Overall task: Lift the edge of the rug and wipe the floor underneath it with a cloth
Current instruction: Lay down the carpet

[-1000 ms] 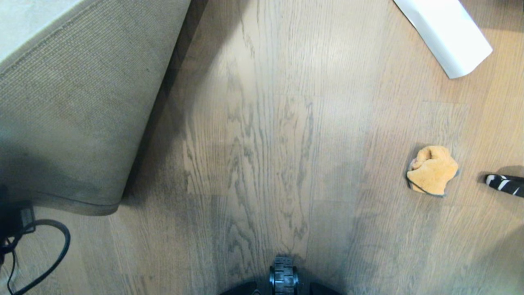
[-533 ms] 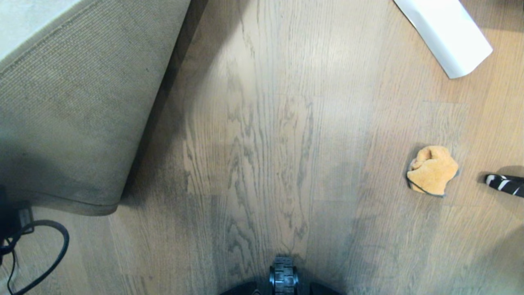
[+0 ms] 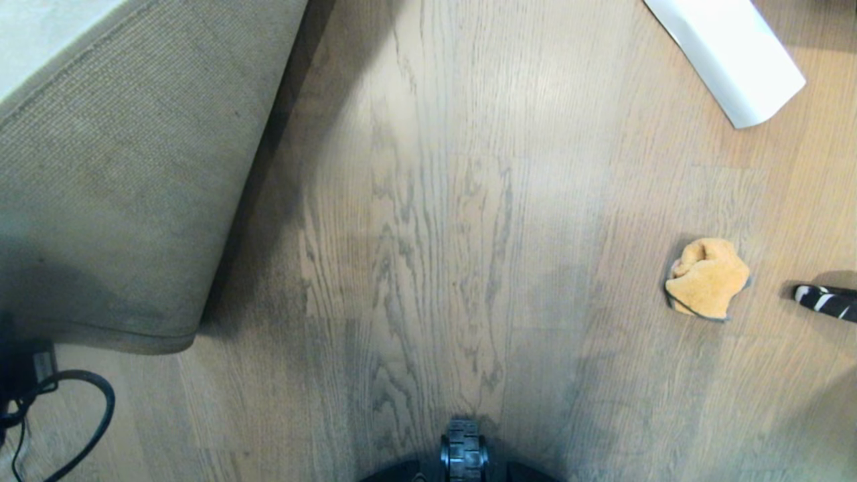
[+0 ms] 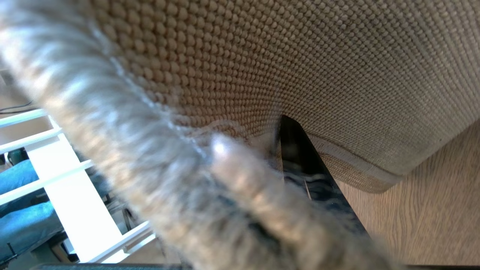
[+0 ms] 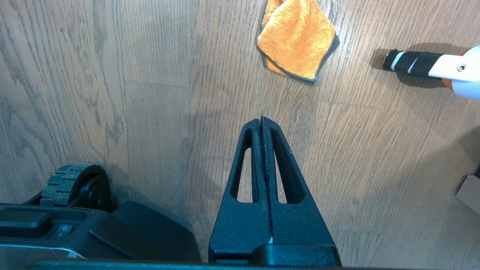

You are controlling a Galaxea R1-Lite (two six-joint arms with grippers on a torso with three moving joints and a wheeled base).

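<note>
Rug edge held raised; nothing has shifted over the last second.
My left pincer [image 4: 288, 157] clamps the rug [image 3: 114, 201]; my right pincer [image 5: 262, 122], closed and empty, hangs above the floor [image 3: 435, 234] near the cloth [image 3: 706, 278], so wiping has not begun.

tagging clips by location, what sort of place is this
Probably a room in a home, perhaps a living room: wood-plank floor, a big grey rug with its edge lifted by the left gripper, and an orange cloth lying loose on the boards.
</note>
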